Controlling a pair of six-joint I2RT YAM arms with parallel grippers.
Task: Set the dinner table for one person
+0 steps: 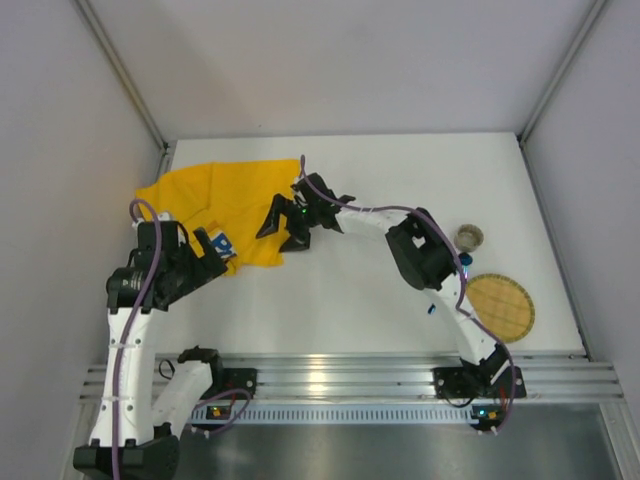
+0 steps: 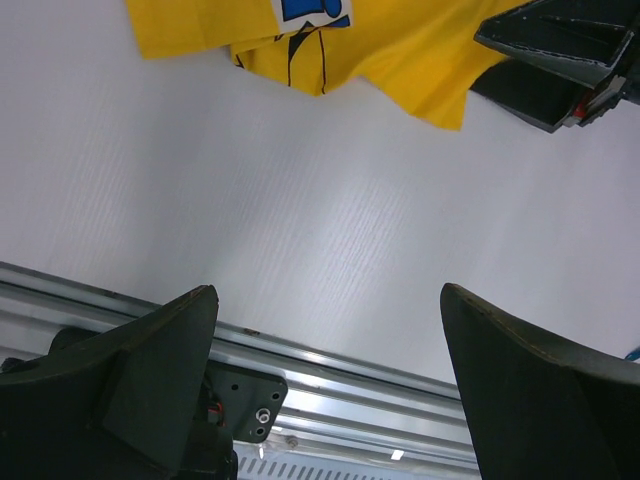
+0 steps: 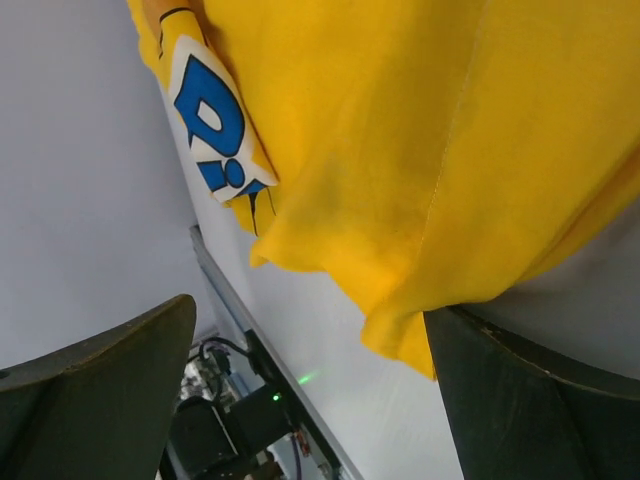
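Note:
The white dinner table has a silver rail along its near edge. A rumpled yellow cloth with a blue-and-white print lies at the back left. My right gripper is open over the cloth's right edge. In the right wrist view the cloth's corner hangs beside one finger and nothing is held. My left gripper is open and empty at the cloth's near edge. In the left wrist view it is over bare table, with the cloth beyond it.
A round woven mat lies at the near right. A small cup stands behind it, with a blue object partly hidden by the right arm. Grey walls enclose the table on three sides.

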